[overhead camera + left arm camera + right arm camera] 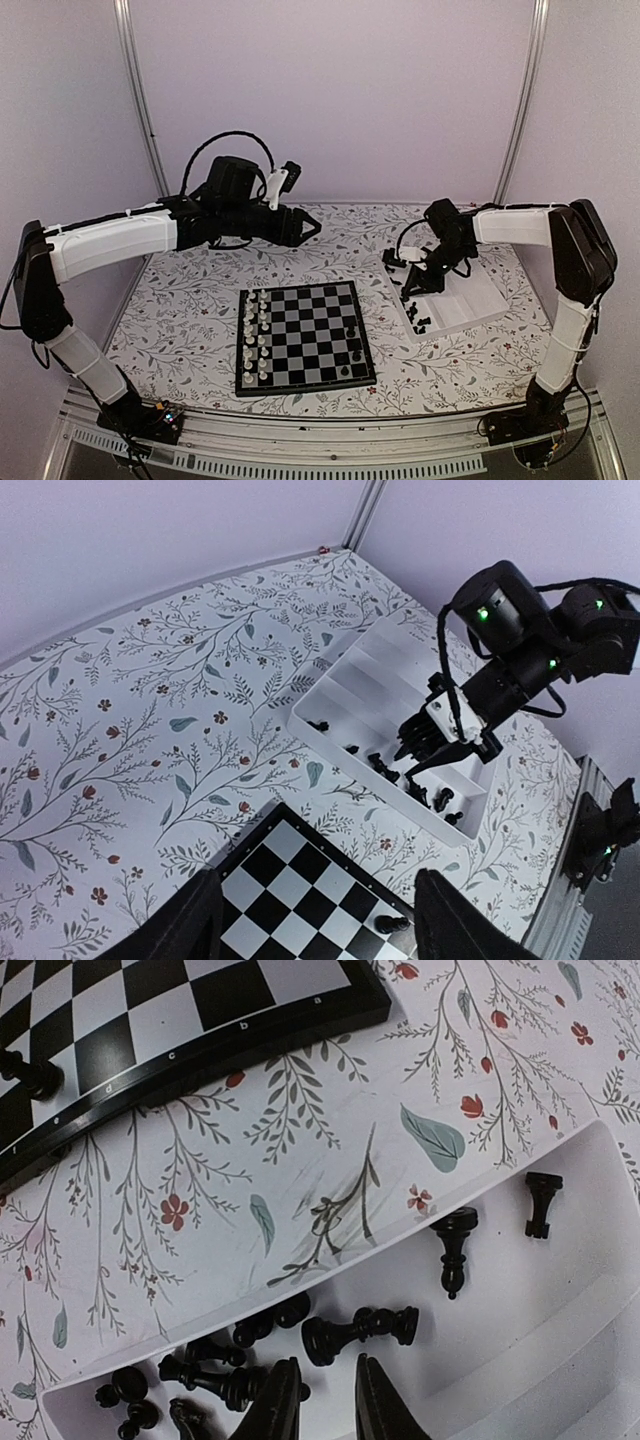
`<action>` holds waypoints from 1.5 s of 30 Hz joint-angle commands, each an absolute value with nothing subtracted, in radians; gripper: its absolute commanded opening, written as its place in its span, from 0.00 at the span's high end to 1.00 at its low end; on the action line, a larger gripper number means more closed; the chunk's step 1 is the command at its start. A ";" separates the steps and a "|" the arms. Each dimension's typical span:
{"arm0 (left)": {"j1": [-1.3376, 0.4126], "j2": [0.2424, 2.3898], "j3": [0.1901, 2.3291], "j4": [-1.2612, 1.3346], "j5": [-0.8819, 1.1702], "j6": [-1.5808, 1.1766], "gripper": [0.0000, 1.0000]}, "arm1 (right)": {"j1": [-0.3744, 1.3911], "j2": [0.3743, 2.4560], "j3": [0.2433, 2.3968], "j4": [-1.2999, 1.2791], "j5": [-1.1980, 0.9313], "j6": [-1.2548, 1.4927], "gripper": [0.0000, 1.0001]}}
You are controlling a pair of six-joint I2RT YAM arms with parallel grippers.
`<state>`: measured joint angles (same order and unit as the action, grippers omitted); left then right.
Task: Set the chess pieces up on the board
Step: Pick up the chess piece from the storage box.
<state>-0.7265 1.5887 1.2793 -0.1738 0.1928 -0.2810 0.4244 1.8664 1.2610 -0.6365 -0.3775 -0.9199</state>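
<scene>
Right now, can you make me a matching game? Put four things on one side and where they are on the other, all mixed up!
Things
1. white chess pieces
2. loose black chess pieces
3. left gripper
4. right gripper

Places
A. reaching down over the tray
B. standing along the left side of the board
C. open, up in the air past the board's far edge
D. lying in the tray

Pairs: 1-B, 2-D, 3-C, 4-A
</scene>
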 commanded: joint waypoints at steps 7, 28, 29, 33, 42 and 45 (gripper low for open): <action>-0.744 1.569 1.273 -0.191 0.179 -0.284 0.33 | 0.421 1.936 1.331 -0.656 -0.458 -0.897 0.80; -0.744 1.573 1.268 -0.204 0.165 -0.289 0.33 | 0.422 1.980 1.329 -0.679 -0.465 -0.931 0.77; -0.744 1.574 1.269 -0.204 0.165 -0.289 0.33 | 0.423 1.982 1.330 -0.676 -0.465 -0.930 0.77; -0.743 1.584 1.272 -0.198 0.168 -0.291 0.33 | 0.427 1.993 1.340 -0.663 -0.464 -0.915 0.76; -0.744 1.595 1.273 -0.193 0.173 -0.293 0.33 | 0.440 2.009 1.346 -0.649 -0.468 -0.920 0.77; -0.744 1.599 1.273 -0.191 0.176 -0.297 0.33 | 0.442 2.014 1.355 -0.650 -0.477 -0.924 0.80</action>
<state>-0.7284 1.5887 1.2766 -0.2001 0.1715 -0.2890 0.4339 1.9999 1.3289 -0.6640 -0.4522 -0.9165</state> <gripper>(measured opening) 0.670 0.217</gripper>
